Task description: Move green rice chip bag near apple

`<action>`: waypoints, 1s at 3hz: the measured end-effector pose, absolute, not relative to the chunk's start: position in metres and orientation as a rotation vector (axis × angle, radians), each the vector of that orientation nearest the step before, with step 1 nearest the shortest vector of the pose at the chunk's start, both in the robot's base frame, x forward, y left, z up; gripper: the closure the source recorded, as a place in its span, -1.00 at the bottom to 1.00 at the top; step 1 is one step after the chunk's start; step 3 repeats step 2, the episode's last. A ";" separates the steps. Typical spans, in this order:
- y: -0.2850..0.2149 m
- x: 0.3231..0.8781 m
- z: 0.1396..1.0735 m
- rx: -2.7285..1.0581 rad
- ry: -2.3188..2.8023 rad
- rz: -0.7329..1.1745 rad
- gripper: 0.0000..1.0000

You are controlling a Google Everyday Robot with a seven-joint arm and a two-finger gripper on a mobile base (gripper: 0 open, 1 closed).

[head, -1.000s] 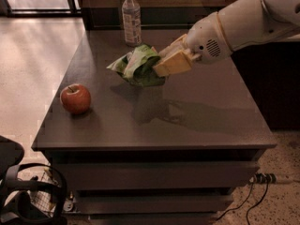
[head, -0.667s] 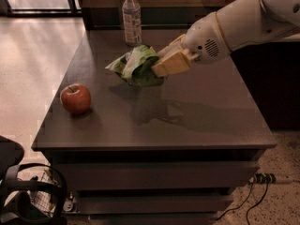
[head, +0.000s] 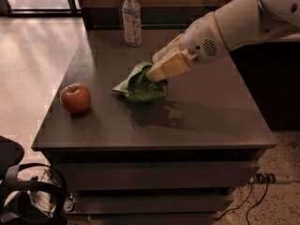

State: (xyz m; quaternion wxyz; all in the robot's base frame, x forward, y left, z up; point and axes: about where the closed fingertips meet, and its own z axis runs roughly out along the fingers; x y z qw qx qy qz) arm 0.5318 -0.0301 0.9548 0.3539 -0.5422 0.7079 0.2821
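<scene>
Now the gripper (head: 157,74) releases the bag (head: 140,86) over the table (head: 211,121); the apple (head: 75,98) sits apart, near the edge.

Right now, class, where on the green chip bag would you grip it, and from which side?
Grip the green rice chip bag by its raised, crumpled edge away from the apple, coming from that side and above: the thin fold fits between fingers. The gripper is opening there.

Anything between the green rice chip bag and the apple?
Nothing, only bare table between green rice chip bag and apple, camera view; tool releases the bag's right edge.
</scene>
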 end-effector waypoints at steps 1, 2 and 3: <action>-0.028 0.531 0.955 -1.406 1.829 0.731 -1.00; -0.028 0.531 0.955 -1.406 1.829 0.731 -1.00; -0.028 0.531 0.955 -1.406 1.829 0.731 -1.00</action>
